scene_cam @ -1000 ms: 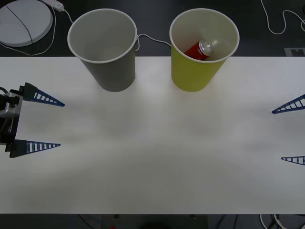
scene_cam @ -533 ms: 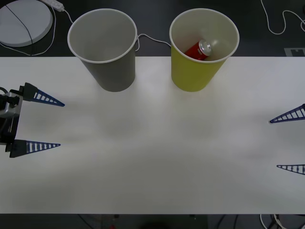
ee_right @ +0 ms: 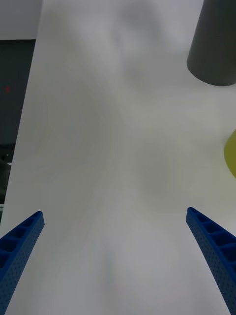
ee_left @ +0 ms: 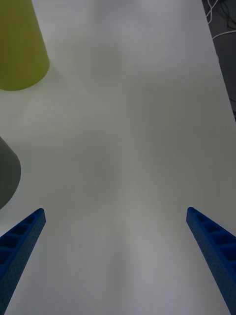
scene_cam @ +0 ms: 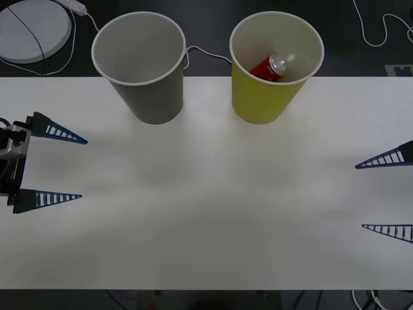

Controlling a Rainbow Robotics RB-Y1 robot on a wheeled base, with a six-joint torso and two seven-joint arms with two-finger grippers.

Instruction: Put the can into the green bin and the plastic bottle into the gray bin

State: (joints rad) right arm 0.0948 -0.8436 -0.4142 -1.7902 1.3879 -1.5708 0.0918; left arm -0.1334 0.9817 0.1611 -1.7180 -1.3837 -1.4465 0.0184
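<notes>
Blue ribbed fingers spread wide, the left gripper (scene_cam: 80, 168) and right gripper (scene_cam: 359, 196) hover empty at opposite ends of the white table (scene_cam: 206, 213). The can (scene_cam: 269, 67) lies tilted inside the green bin (scene_cam: 268, 97), beside the gray bin (scene_cam: 151, 97).

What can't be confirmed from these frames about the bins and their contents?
- Gray bin: in the front view its wall hides the very bottom, so whether a bottle lies there cannot be told.
- Can in the green bin: the bin's near wall hides its lower end.
- Both wrist views cut the bins at the frame edges, with no look inside.
- Right gripper: its body is cut off by the front view's edge.
</notes>
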